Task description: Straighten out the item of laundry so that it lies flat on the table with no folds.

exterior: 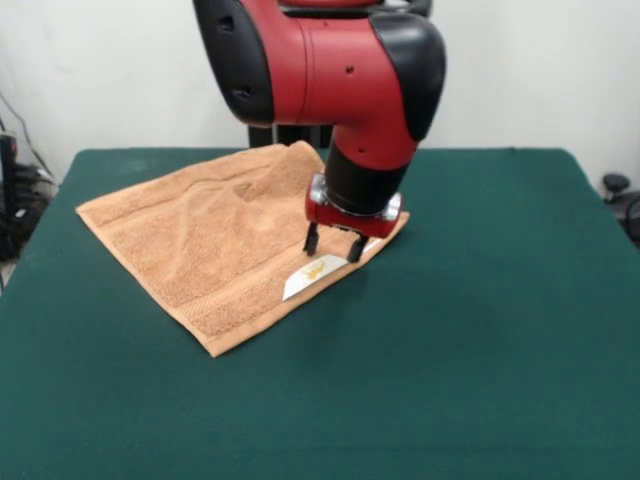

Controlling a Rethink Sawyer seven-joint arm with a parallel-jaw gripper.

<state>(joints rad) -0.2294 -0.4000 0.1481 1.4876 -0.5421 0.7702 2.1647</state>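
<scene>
An orange-tan terry towel [215, 240] lies on the dark green table [470, 330], left of the middle. It is mostly spread out, with a raised fold running toward its far corner by the arm. A white label [312, 274] lies just inside its near right edge. My gripper [334, 246] hangs from the red and black arm just above the towel's right edge, right over the label. Its two black fingers [311, 240] stand wide apart and hold nothing that I can see.
The red and black arm [330, 70] comes down from the top and hides part of the towel's far right edge. Cables and dark equipment [15, 200] stand off the table's left side. A dark object [616, 185] sits past the right edge.
</scene>
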